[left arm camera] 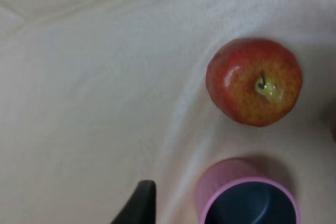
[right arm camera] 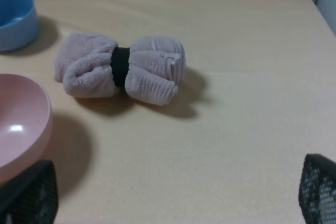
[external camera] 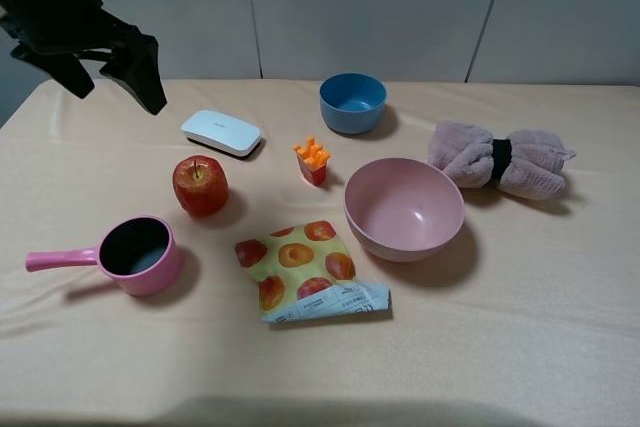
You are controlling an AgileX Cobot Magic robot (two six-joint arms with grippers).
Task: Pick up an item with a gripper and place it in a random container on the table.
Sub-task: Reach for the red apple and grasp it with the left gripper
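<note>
The red apple (external camera: 200, 185) stands stem up on the beige table (external camera: 560, 287), left of centre. The pink saucepan (external camera: 138, 255) sits just in front of it to the left, empty, with its handle pointing left. My left gripper (external camera: 113, 89) hangs open and empty high above the table's left part, to the left of the apple. The left wrist view shows the apple (left arm camera: 254, 81), the saucepan rim (left arm camera: 247, 200) and one dark fingertip (left arm camera: 139, 203). My right gripper (right arm camera: 173, 187) is open and empty, with its fingers (right arm camera: 29, 192) wide apart; it is out of the high view.
A large pink bowl (external camera: 404, 209) sits at centre right and a blue bowl (external camera: 352, 102) behind it. There are also a white box (external camera: 221, 132), an orange fries toy (external camera: 313, 160), a fruit-printed snack packet (external camera: 305, 269) and a rolled pinkish towel (external camera: 500, 160) (right arm camera: 123, 69).
</note>
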